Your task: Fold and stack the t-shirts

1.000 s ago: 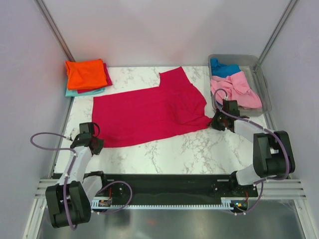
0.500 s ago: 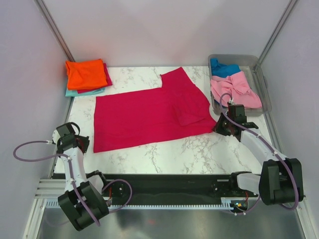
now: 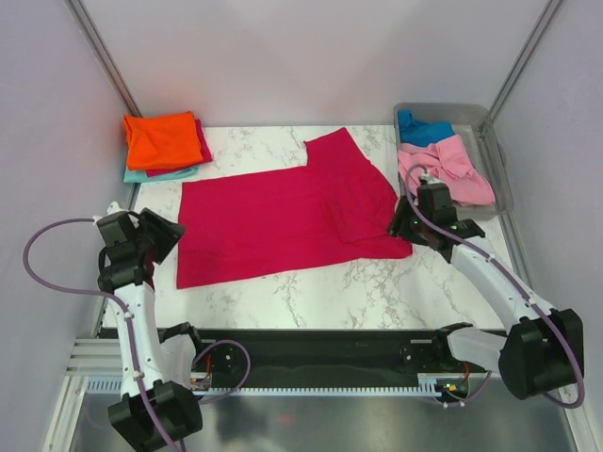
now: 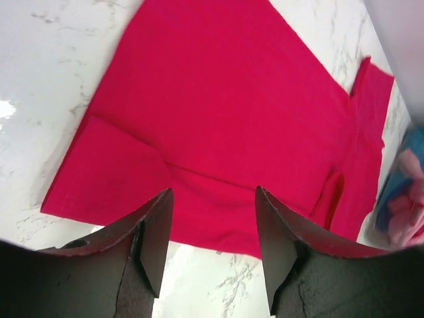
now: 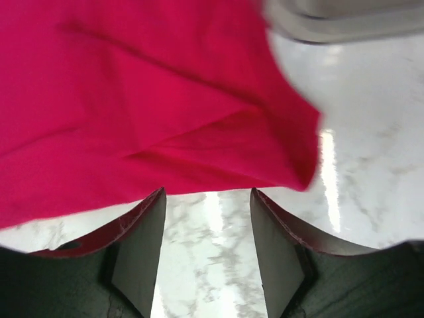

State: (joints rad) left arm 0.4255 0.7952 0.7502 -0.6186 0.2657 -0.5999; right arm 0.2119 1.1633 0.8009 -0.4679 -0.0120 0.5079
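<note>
Spanning the middle of a white marbled tabletop (image 3: 377, 282), the crimson shirt (image 3: 283, 221) lies spread flat, one sleeve pointing to the far side. Pale lilac walls (image 3: 301, 56) close the space in, with metal posts (image 3: 104, 56) slanting up at the far corners. On the far left corner sits a folded stack, orange shirt (image 3: 162, 139) on top, teal shirt (image 3: 141, 175) at the bottom. A grey tub (image 3: 462, 113) at the far right holds the blue shirt (image 3: 419, 127) and pink shirt (image 3: 452, 169). Left jaws hang just off the crimson shirt's near left corner, well apart and empty; right jaws stand by its near right corner, beside the tub, also parted and gripping nothing. Only the left wrist view shows crease lines crossing the cloth near the hem; the right wrist view shows rumpled folds at the right corner, the tub wall just beyond
</note>
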